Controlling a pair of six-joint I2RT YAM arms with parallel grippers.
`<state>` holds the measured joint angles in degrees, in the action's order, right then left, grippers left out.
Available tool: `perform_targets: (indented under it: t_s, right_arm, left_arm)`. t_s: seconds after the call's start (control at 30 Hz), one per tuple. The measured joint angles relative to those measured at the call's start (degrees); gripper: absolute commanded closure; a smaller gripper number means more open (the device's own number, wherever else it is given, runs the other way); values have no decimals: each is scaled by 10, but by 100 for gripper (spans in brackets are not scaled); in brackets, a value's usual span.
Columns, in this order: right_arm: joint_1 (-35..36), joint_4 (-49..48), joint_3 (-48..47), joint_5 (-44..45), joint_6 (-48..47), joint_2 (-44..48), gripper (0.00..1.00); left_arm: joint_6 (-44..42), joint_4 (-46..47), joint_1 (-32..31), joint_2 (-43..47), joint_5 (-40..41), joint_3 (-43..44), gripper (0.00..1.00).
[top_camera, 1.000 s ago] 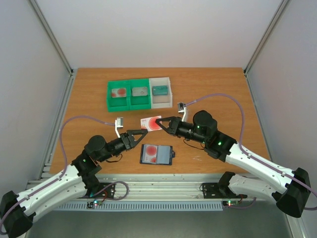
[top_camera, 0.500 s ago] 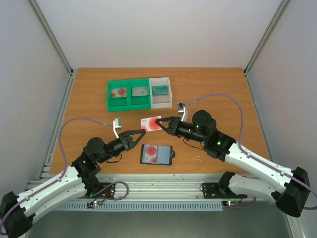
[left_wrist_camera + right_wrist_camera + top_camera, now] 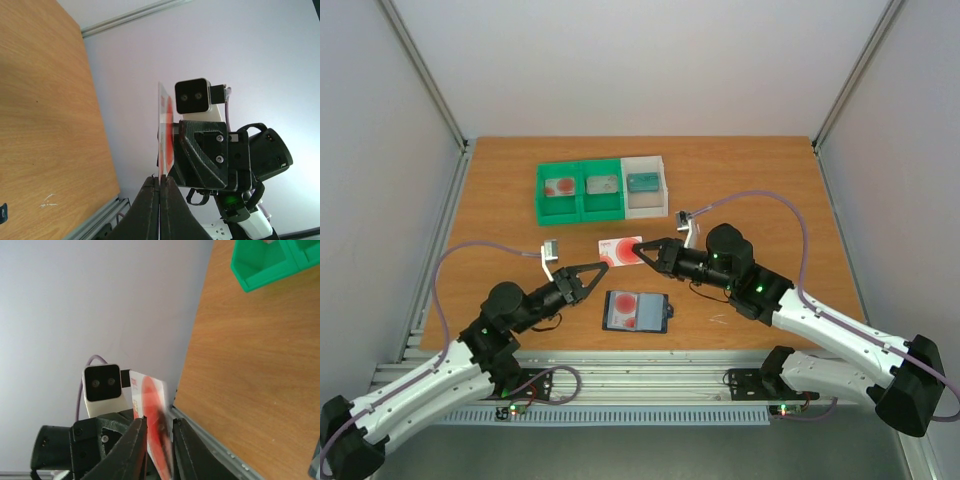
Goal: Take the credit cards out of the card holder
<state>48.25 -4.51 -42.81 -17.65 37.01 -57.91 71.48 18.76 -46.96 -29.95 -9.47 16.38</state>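
Print on the raised credit card [image 3: 618, 251] is too small to read; only its red blotch shows, and the left wrist view gives this card at a steep slant, as a narrow pale strip. The right gripper [image 3: 646, 250] is opening around it, at its right end, and in the top view the card appears just beyond the card holder [image 3: 636, 311], apart from it. The right wrist view shows the card between the two fingers [image 3: 132, 445], which cover its lower end. The left gripper [image 3: 608, 267] points at the near edge of the same card, beyond the holder's left corner. Its jaws are shut, with only the thin bright edge of the card pinched between them. The card holder lies flat on the table [image 3: 770, 200], and a second credit card [image 3: 625, 309] with a red blotch sits in its pocket, partly covered. Far beyond the holder stands the green-and-white tray [image 3: 580, 216]; one more blotched card [image 3: 560, 187] lies in its left compartment, and its other contents are unclear.
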Motion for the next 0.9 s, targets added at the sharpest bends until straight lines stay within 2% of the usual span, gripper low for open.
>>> perform_targets:
  t_s: [0.23, 0.33, 0.43, 0.67, 0.9]
  right_arm:
    - [0, 26, 3, -2, -14, 11, 45]
    - [0, 49, 4, -3, -32, 27, 19]
    - [0, 75, 7, -6, -54, 45, 2]
    - [0, 153, 11, 0, -103, 90, 2]
    - [0, 205, 16, 6, -138, 119, 1]
  left_arm:
    - [-28, -67, 0, 34, 31, 1, 100]
    - [-46, -106, 5, 41, 43, 8, 100]
    - [-74, -167, 15, 40, 52, 34, 100]
    - [-140, -252, 82, 5, 37, 110, 100]
    - [-188, -282, 172, -93, -24, 153, 100]
